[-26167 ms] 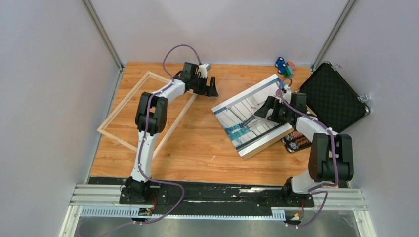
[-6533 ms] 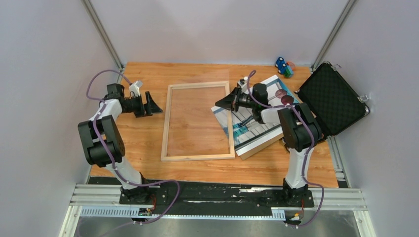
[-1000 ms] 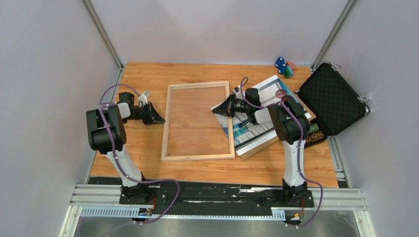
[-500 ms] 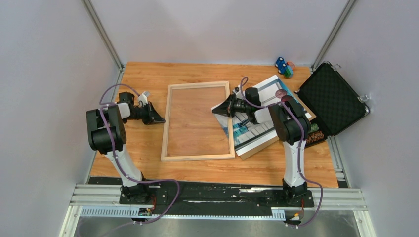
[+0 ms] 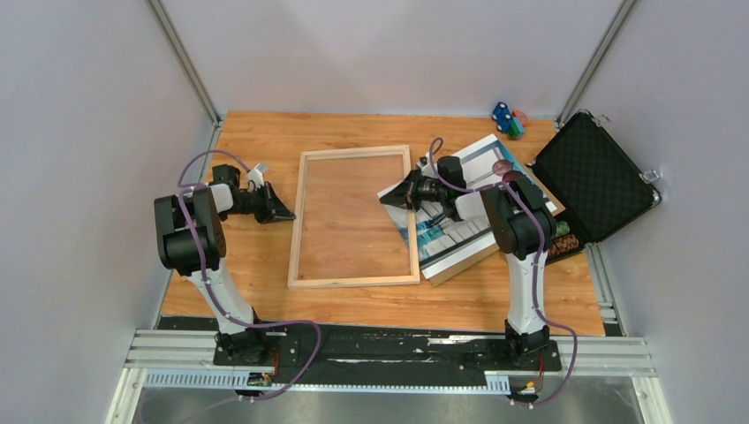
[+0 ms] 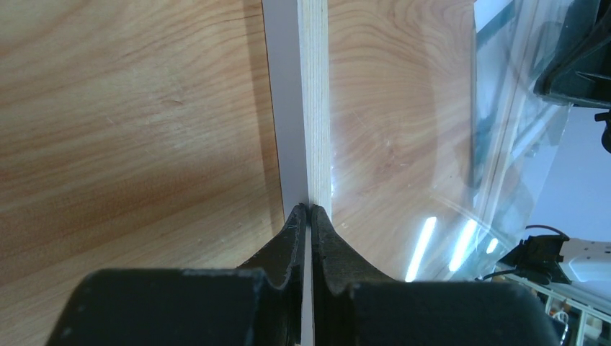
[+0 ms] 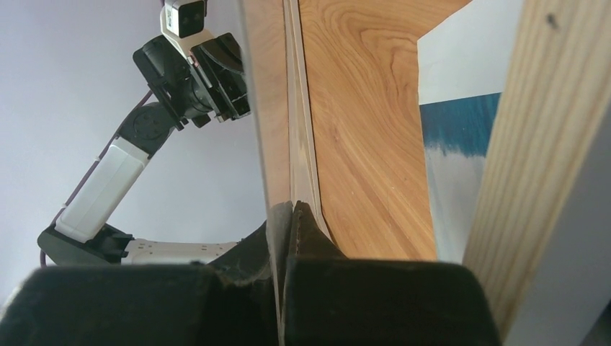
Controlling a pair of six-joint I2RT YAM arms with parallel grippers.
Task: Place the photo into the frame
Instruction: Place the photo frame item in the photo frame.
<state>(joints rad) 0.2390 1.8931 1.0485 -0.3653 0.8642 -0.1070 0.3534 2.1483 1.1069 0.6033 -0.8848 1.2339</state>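
Jaws of the left gripper [image 6: 310, 210] are closed to a hairline slit, tips touching the left long rail of the frame [image 5: 353, 281]. A true pinch cannot be confirmed. Right gripper [image 7: 291, 206] is fully closed, low at the frame's right long rail. A thin edge runs away from its tips: the clear pane's, gripped between them. Frame lies flat mid-table [image 5: 353, 309], long axis running near to far, pane lifted at its right edge. Photo [image 5: 442, 237] lies face up just right of the frame, outside it. It is skewed, long axis going from near-left to far-right, its left corner at the right rail under the right gripper. Right arm is clearly the nearer. Judgement: the photo must travel leftward and rotate until its long axis matches the frame's before it can seat.
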